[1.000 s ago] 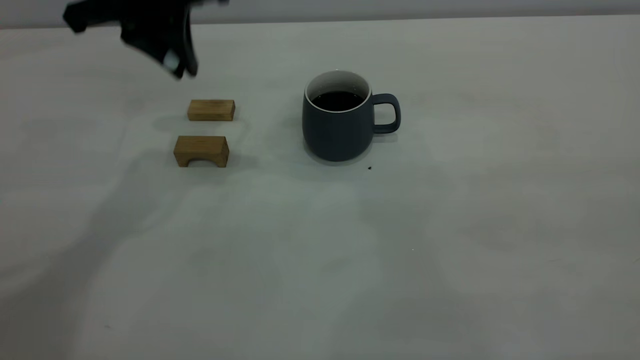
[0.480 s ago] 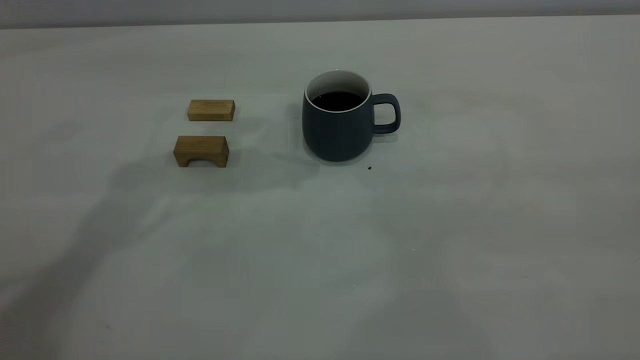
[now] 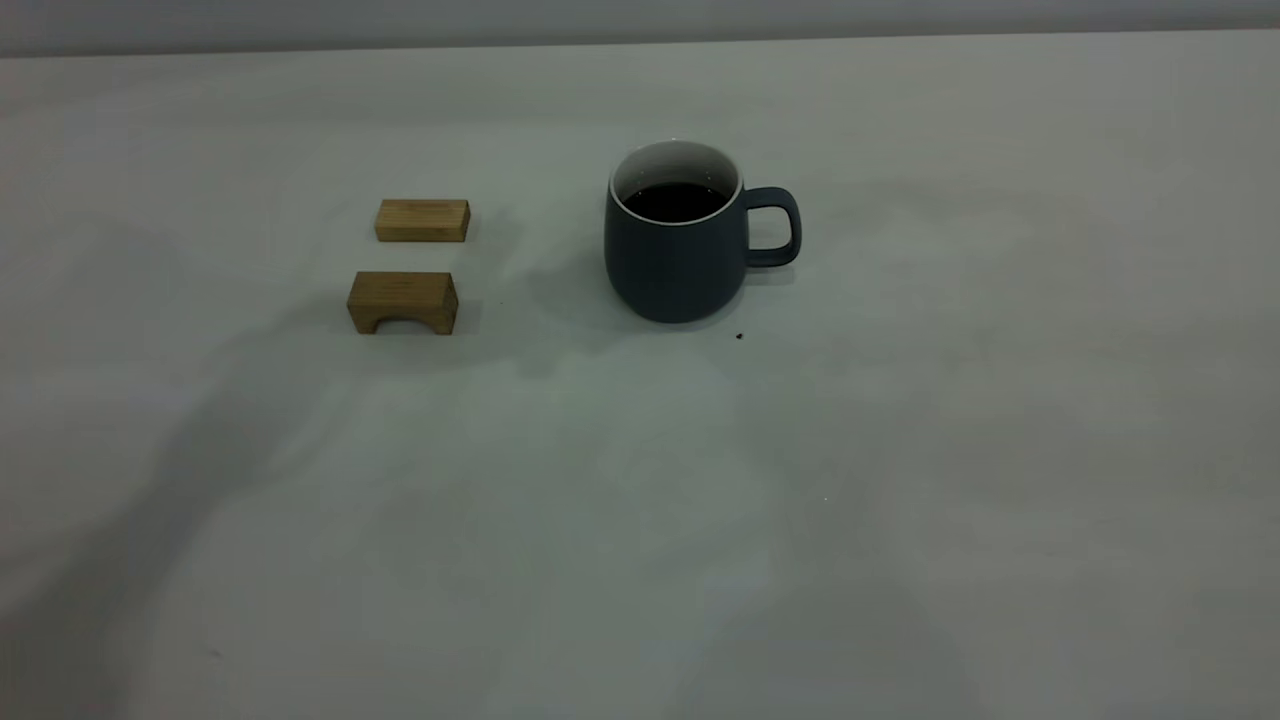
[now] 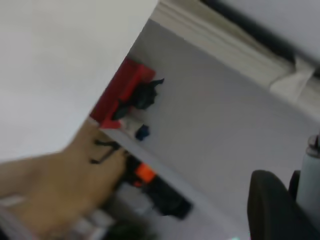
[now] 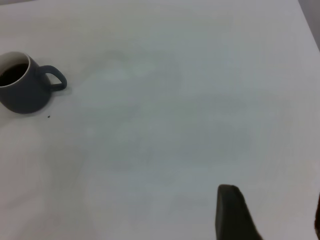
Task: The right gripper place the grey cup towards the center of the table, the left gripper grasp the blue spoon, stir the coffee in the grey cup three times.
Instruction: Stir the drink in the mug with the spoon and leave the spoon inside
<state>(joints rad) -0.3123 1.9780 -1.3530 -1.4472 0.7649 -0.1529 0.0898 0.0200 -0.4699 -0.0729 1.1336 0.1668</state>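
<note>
The grey cup (image 3: pixel 675 250) stands upright near the middle of the table (image 3: pixel 640 520), its handle pointing right and dark coffee (image 3: pixel 676 201) inside. It also shows far off in the right wrist view, as the grey cup (image 5: pixel 22 90). Neither arm appears in the exterior view. My left gripper (image 4: pixel 292 192) is lifted and turned away from the table, facing the room. A pale blue-grey strip, the blue spoon (image 4: pixel 311 185), sits tight beside its dark finger (image 4: pixel 267 207). My right gripper (image 5: pixel 275 220) hovers open over bare table, well clear of the cup.
Two small wooden blocks (image 3: pixel 422 220) (image 3: pixel 402 301) sit left of the cup with nothing on them. A tiny dark speck (image 3: pixel 739 336) lies by the cup's base. Beyond the table edge, the left wrist view shows a red object (image 4: pixel 122 92) and dark clutter.
The left gripper, above the wooden blocks a second ago, has risen out of the exterior view. Its shadow has slid across the table. The cup and blocks have not moved.
</note>
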